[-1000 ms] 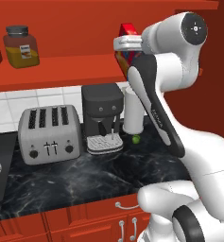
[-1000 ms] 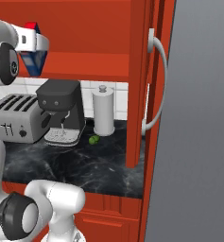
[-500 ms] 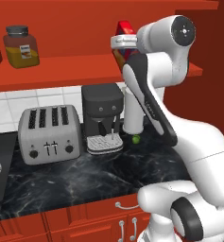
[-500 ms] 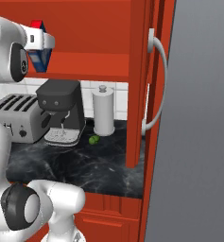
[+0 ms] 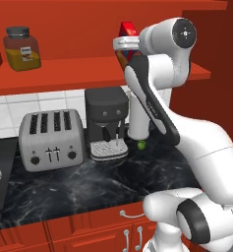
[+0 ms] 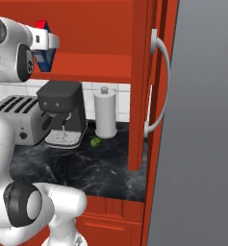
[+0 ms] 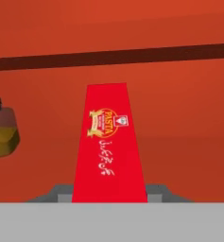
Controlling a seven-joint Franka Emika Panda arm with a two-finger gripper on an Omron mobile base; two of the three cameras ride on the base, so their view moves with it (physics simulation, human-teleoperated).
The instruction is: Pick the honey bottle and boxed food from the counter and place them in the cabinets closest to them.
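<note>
Boxed food [image 7: 108,144] sits clamped in your gripper [image 7: 108,196], the red face with its gold crest running up between the two fingers and away from the hand camera. From the left base view you see the box [image 5: 126,42] raised at cabinet height, over the front of the red shelf [image 5: 88,69], with the white arm bent up from the lower right. The right base view shows its red-and-blue end [image 6: 44,45] projecting from the wrist just above the shelf edge; whether it touches the shelf you cannot tell. The honey bottle [image 5: 22,48] stands upright on the same shelf, well apart to the left of the box, and its dark cap and amber body show at the left edge of the hand view [image 7: 1,134]. Below, on the counter [image 5: 88,184], stand a toaster [image 5: 50,139], a black coffee machine [image 5: 106,123], a paper-towel roll [image 6: 106,115] and a small green fruit [image 6: 95,142]. The open cabinet door [image 6: 149,91] stands at right, edge-on, with its curved silver handle [image 6: 159,81].
</note>
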